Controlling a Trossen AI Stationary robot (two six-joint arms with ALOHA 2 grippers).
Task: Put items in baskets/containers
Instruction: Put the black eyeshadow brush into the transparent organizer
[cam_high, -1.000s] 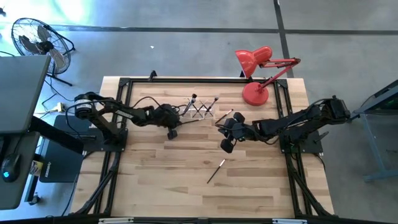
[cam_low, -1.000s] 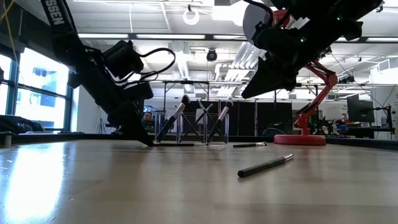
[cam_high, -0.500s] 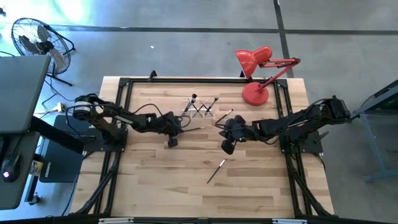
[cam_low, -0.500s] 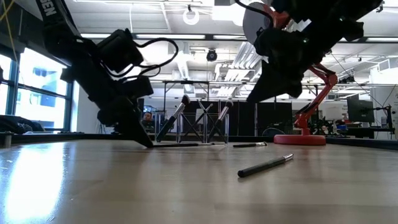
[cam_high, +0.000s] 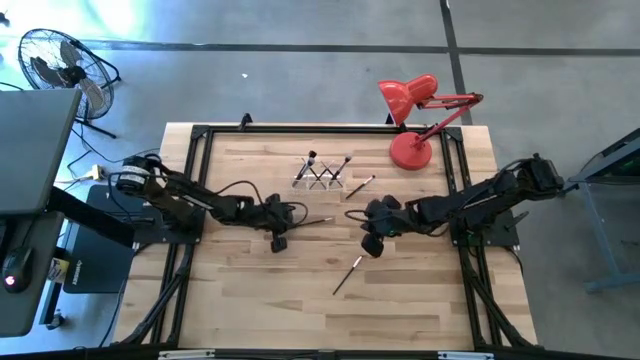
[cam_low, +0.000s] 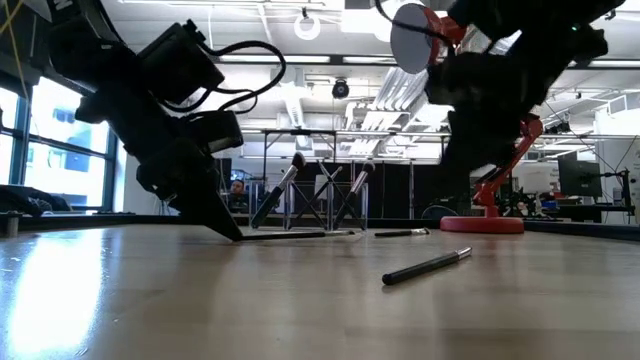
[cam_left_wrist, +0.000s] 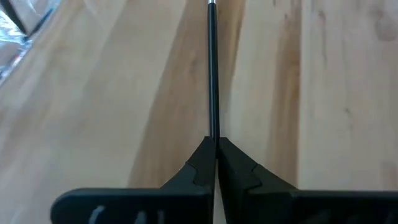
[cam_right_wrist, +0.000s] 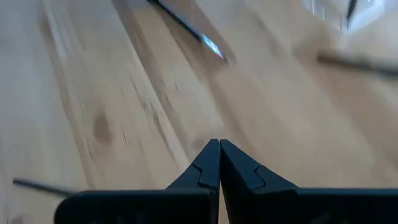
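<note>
Left gripper (cam_left_wrist: 214, 146) jaws clamped on a brush (cam_left_wrist: 212, 68) (lying on the table), right gripper (cam_right_wrist: 219, 149) jaws together, empty

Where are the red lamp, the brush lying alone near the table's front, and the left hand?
red lamp (cam_high: 410, 151), high view, on its round base.
lone brush (cam_high: 347, 274), high view, mid-handle.
left hand (cam_left_wrist: 215, 144), left wrist view, fingertips shut on a brush handle.

I see two dark black robot arms on my screen. The left arm (cam_high: 190, 195) has loose black cables looping over it and a round silvery ring near its base. The right arm (cam_high: 480, 195) looks chunky and black too. Each black finger (cam_left_wrist: 196, 171) is flat, pointed, with a stepped notch.
</note>
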